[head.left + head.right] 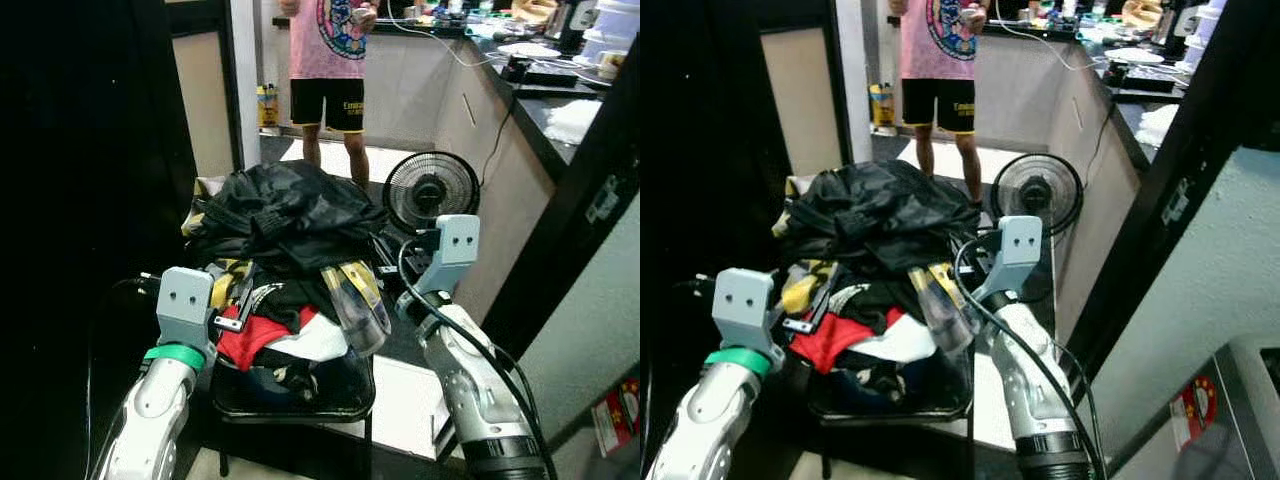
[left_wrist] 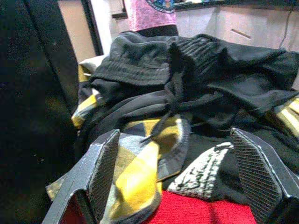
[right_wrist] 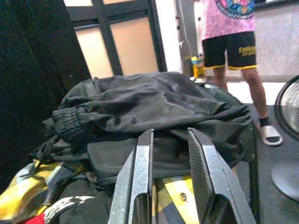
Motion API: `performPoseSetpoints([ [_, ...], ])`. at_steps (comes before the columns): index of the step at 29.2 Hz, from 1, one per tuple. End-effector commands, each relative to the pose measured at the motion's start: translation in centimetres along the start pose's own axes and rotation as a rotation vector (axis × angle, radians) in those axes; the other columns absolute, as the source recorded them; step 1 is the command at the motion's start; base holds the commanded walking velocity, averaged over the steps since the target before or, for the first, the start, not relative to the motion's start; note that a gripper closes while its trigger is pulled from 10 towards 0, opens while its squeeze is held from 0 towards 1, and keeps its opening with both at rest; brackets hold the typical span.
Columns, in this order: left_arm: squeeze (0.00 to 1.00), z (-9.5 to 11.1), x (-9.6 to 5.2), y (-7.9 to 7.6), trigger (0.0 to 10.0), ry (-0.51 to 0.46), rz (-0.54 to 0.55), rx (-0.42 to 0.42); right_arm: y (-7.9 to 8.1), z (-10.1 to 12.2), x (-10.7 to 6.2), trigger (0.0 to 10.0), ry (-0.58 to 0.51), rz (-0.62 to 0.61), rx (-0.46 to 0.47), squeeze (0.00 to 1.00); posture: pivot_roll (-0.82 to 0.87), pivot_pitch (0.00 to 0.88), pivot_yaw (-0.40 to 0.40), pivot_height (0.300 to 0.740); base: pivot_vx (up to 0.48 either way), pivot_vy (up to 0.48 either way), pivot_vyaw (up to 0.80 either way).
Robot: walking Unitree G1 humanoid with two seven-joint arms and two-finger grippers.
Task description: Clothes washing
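Beside the laundry pile [image 1: 285, 260] heaped on the black chair [image 1: 350, 400], my left gripper [image 2: 180, 179] sits spread wide at the pile's near-left edge, over yellow and red cloth. My right gripper [image 3: 170, 182] holds nearly closed, empty, against the pile's right flank. I judge a careless tug could topple the overhanging heap toward the fan [image 1: 430, 190].

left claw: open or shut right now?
Open. In the left wrist view the left claw has its two fingers spread wide apart over the clothes pile, with nothing held between them.
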State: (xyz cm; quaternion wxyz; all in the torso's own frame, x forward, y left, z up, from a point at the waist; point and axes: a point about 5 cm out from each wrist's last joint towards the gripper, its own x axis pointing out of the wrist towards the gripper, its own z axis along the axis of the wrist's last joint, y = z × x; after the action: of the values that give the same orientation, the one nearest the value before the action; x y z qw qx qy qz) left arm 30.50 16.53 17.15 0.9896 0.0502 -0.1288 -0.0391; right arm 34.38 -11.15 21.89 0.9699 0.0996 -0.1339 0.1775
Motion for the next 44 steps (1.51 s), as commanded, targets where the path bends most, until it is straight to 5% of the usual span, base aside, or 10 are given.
performPoseSetpoints([
  [1,0.0,-0.3,-0.2,-0.3,10.0,-0.001,0.001,0.006,0.3,0.6,0.3,10.0,-0.02,0.017,-0.007,0.0,0.03,0.017,0.035,0.74,0.0,0.0,0.0],
  [35,0.0,1.2,0.5,-0.3,10.0,-0.072,0.036,-0.058,0.9,0.7,1.4,10.0,0.0,0.094,-0.039,0.0,0.04,0.01,-0.02,0.74,0.34,0.0,0.12],
  [44,0.0,0.9,0.3,-0.9,10.0,-0.058,-0.049,-0.104,0.9,0.5,1.4,10.0,0.008,0.082,-0.043,0.0,0.04,0.01,-0.02,0.74,0.0,0.0,0.0],
])
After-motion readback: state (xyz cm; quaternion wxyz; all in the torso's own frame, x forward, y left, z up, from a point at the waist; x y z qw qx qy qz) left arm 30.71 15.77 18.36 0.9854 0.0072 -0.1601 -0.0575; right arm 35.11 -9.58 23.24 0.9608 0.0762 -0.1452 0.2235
